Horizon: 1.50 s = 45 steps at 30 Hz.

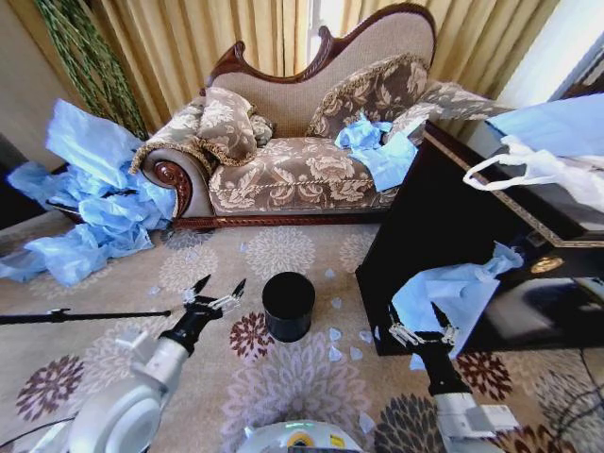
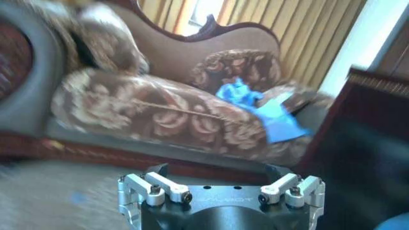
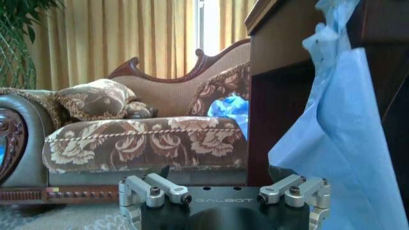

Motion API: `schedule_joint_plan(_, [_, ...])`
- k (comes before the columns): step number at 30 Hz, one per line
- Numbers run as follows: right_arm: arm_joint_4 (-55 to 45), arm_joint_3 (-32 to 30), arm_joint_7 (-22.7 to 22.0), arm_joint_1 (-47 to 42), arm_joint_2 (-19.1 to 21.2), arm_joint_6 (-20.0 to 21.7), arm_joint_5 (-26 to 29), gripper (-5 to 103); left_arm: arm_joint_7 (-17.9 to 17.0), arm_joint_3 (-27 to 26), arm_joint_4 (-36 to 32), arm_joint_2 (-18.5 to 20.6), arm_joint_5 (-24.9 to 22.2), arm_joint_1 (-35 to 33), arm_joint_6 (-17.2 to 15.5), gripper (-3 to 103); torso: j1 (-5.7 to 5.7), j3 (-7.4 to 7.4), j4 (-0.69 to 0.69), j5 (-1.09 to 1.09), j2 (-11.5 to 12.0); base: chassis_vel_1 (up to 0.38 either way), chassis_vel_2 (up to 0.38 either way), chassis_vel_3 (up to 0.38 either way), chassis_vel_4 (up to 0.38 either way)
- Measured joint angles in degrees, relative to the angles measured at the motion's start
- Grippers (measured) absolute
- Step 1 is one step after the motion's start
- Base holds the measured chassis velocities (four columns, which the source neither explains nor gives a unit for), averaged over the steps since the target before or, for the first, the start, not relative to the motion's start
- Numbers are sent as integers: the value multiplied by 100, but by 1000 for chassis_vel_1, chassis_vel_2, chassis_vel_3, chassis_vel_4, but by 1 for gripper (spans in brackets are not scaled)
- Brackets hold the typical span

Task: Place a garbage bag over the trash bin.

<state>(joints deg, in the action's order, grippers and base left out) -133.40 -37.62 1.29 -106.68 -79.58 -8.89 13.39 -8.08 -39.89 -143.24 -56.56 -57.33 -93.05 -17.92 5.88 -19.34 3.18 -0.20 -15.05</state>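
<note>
The trash bin (image 1: 288, 305) stands upright on the patterned carpet (image 1: 283, 377), near the centre of the head view, and its mouth is bare: no bag is on it, so the main part of the task is not yet done.

The garbage bag (image 1: 453, 297) hangs down the front of the dark cabinet (image 1: 425, 226), at about 3 o'clock from the bin and well apart from it. The right gripper (image 1: 423, 332) is low beside the cabinet, just at the lower edge of this bag. Its fingers stand wide apart. In the right wrist view the bag (image 3: 342, 143) hangs to one side of the fingers and not between them, so I judge that it is not grasped yet.

The left gripper (image 1: 215, 291) hovers over the carpet at about 9 o'clock from the bin, near it. Its fingers are spread wide and hold nothing.

What is left, in my judgement: to take the bag, bring it to the bin, open it and pull it over the rim.
</note>
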Motion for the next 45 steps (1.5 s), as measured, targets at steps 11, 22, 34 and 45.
schedule_joint_plan(11, [404, 159, -73, 308, 172, 57, 64, 100, -504, 753, 76, 981, -1809, 1125, 53, 100, 0, 0, -3, 0, 0, 0, 0, 0, 0])
schedule_joint_plan(22, [662, 83, -115, 459, 277, 98, 196, 100, -798, 2448, 501, 1055, -3319, 2838, 159, 100, 0, 0, -2, 1, 0, 0, 0, 0, 0])
schedule_joint_plan(34, [740, 278, -158, 444, 204, 103, 30, 100, -1105, 4352, 1395, 387, -4205, 4899, 138, 100, 0, 0, -2, 1, 1, 0, 0, 0, 0])
schedule_joint_plan(45, [861, 243, -268, 465, 209, 149, 6, 100, -1453, 5805, 2532, -1347, -4403, 6220, 113, 100, 0, 0, -1, 3, 1, 0, 0, 0, 0])
